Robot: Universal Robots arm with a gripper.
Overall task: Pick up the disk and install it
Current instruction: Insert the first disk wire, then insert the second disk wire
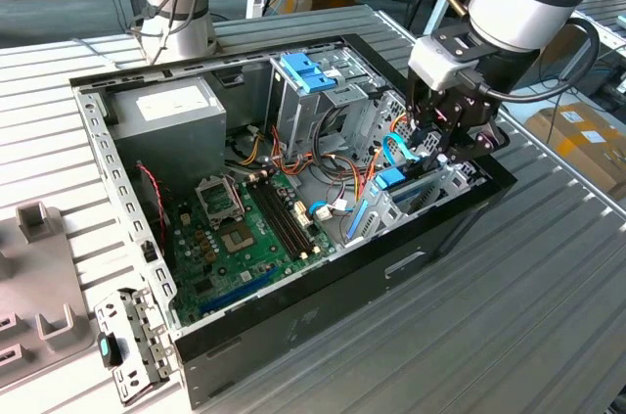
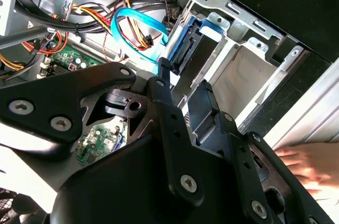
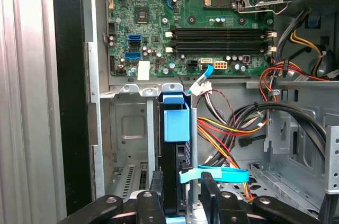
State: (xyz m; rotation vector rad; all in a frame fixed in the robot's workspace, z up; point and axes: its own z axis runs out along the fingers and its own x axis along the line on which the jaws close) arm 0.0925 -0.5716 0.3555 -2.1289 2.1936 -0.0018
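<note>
- Inside the computer case (image 1: 293, 321), at its drive cage: one gripper (image 3: 180, 195), its two fingers (image 3: 209, 195) clasping one disk (image 3: 175, 128) (blue-railed, standing on edge in the bay).
- One hand (image 2: 310, 168) rests outside the case.

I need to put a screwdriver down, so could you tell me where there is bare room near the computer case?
The slatted table is bare on the exterior view's right, beyond the case. Its left holds grey fixtures and a metal bracket. Inside, cables and the gripper at the disk crowd everything.
</note>
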